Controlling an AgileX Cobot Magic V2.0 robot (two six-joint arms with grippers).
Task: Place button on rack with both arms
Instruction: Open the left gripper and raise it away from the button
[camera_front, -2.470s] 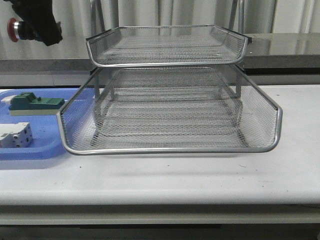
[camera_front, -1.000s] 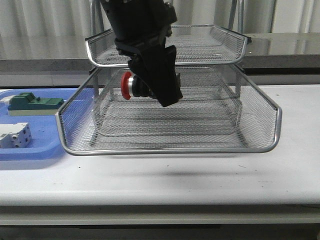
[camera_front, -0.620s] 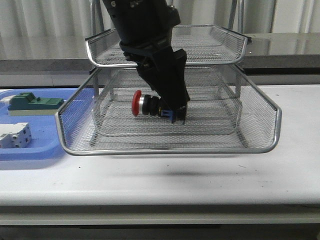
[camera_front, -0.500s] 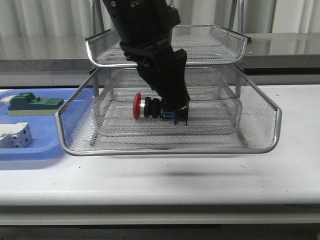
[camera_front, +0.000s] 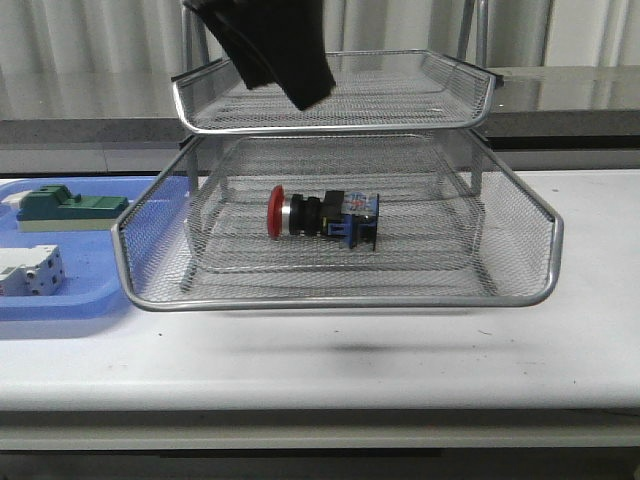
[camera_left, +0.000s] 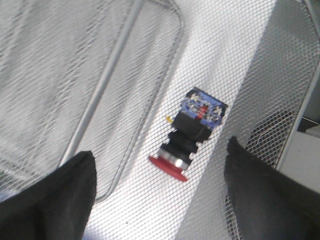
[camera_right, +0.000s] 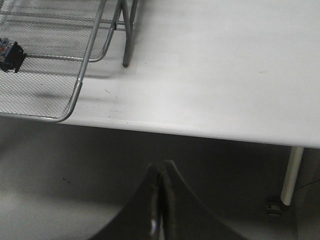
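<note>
The button (camera_front: 322, 216) lies on its side in the pulled-out lower tray of the rack (camera_front: 340, 298), cap toward 9 o'clock. The left gripper (camera_left: 159, 187), fingers spread, hangs above it. The right gripper (camera_right: 159, 200), fingers pressed together, idles off-table.

Right gripper (camera_right: 160, 200) fingers pressed together, rack (camera_right: 82, 75) corner, white table (camera_right: 225, 75)

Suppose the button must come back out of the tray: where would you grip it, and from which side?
Grip the button across its black collar, coming from above through the pulled-out part of the rack. It lies on its side on the mesh with the red cap toward the blue tray, so the narrow collar between cap and boxy rear probably seats a tool best.
</note>
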